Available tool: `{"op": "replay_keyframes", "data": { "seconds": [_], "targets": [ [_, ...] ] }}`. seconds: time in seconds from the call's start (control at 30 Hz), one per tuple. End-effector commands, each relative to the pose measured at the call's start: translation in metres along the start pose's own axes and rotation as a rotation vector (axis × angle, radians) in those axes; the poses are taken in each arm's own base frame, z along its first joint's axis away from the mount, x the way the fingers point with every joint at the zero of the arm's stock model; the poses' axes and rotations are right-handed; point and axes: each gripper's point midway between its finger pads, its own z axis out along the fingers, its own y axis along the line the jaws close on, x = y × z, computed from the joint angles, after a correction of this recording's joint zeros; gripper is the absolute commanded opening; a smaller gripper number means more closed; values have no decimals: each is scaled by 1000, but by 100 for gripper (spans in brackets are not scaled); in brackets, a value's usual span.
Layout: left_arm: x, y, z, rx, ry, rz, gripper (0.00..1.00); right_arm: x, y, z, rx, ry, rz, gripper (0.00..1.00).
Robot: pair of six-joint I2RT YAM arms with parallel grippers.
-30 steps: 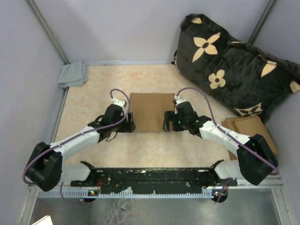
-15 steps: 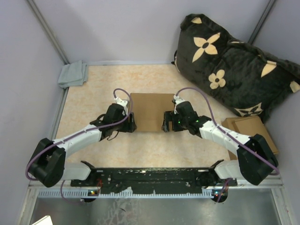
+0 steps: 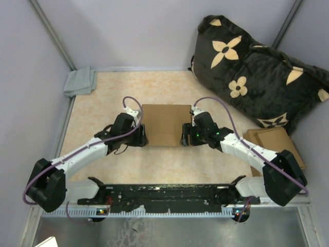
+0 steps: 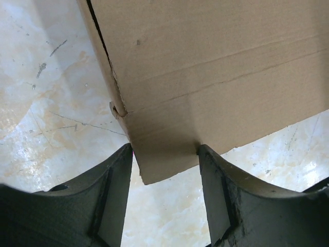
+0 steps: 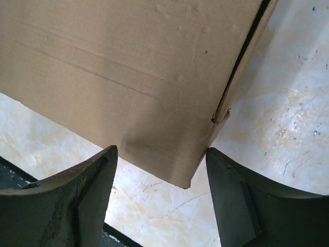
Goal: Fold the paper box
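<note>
The paper box (image 3: 165, 123) is a plain brown, shallow cardboard box lying closed and flat in the middle of the marbled table. My left gripper (image 3: 143, 138) is at its near left corner. In the left wrist view that corner (image 4: 154, 164) sits between the fingers, and both fingertips (image 4: 127, 150) touch the cardboard. My right gripper (image 3: 185, 140) is at the near right corner. In the right wrist view the corner (image 5: 180, 170) pokes between the jaws, with each fingertip (image 5: 209, 153) against an edge. Crease lines and a slit along the side wall show in both wrist views.
A large black pillow (image 3: 257, 67) with tan flowers leans at the back right. A pile of flat brown cardboard sheets (image 3: 275, 140) lies at the right edge. A folded grey cloth (image 3: 80, 81) sits in the back left corner. Lilac walls close in three sides.
Both grippers have narrowed their jaws onto the box's near corners. The left arm has shifted slightly; the box has moved slightly toward the front.
</note>
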Motion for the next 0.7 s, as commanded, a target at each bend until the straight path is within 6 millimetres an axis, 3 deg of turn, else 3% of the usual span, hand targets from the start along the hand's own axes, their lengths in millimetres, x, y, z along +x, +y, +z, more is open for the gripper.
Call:
{"op": "replay_keyframes", "data": {
  "seconds": [0.0,0.47,0.67],
  "targets": [
    [-13,-17,-14,48,-5,-17,59,-20,19,-16,-54,-54,-9,69],
    [-13,-16,-22,32,15,-24,59,-17,23,-32,-40,4,20,69],
    [-10,-14,-18,25,24,-22,59,-15,18,-26,-23,9,12,69]
  ]
}}
